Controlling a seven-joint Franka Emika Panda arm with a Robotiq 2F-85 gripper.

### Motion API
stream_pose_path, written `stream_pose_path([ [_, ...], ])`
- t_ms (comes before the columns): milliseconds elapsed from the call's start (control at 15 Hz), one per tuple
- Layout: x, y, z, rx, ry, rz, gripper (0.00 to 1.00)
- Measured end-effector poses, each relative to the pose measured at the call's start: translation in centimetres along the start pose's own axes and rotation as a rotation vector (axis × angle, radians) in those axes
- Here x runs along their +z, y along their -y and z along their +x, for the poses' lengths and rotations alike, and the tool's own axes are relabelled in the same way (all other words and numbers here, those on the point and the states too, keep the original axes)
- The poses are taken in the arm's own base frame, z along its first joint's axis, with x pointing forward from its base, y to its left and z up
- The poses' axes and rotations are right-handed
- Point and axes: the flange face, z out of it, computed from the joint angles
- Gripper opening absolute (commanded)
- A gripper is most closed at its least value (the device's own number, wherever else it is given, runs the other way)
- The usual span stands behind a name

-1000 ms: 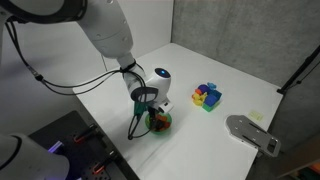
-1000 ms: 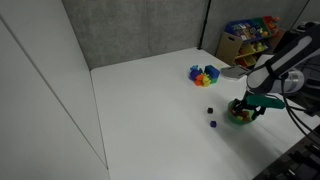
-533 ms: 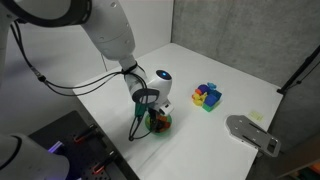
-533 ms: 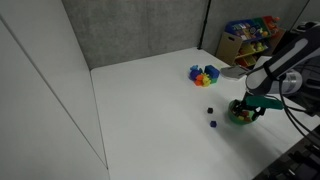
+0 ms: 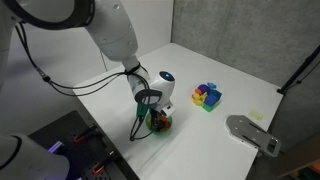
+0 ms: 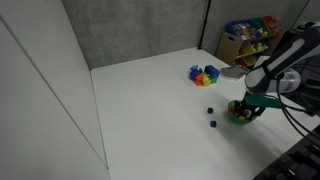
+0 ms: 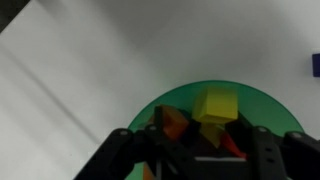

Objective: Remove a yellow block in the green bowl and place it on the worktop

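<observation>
The green bowl [image 5: 160, 122] [image 6: 240, 115] sits near one edge of the white worktop [image 5: 225, 68] [image 6: 150, 110]. My gripper [image 5: 155, 114] [image 6: 243, 107] [image 7: 200, 138] reaches down into it. In the wrist view a yellow block [image 7: 215, 105] lies in the green bowl [image 7: 262, 104] between and just beyond my dark fingers [image 7: 152, 142]. Orange and red blocks [image 7: 174, 122] lie beside it. The jaws stand partly closed around the blocks. Whether they press on the yellow block is hidden.
A cluster of blue, yellow and orange blocks [image 5: 207, 96] [image 6: 204, 75] stands further along the worktop. A grey paddle-shaped plate [image 5: 250, 133] lies near a corner. Two small dark blocks [image 6: 211, 117] lie close to the bowl. A toy shelf [image 6: 250, 38] stands behind.
</observation>
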Motion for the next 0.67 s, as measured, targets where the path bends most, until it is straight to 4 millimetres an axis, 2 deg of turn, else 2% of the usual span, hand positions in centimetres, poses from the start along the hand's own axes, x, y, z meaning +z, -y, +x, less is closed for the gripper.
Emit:
stream_pose_path([
  [200, 0.11, -0.07, 0.05, 0.002, 0.010, -0.004, 0.71],
  [333, 0.08, -0.03, 0.09, 0.002, 0.010, -0.004, 0.43],
  [533, -0.01, 0.05, 0.17, 0.002, 0.012, -0.004, 0.19],
  [667, -0.15, 0.16, 0.29, 0.001, 0.013, -0.003, 0.15],
])
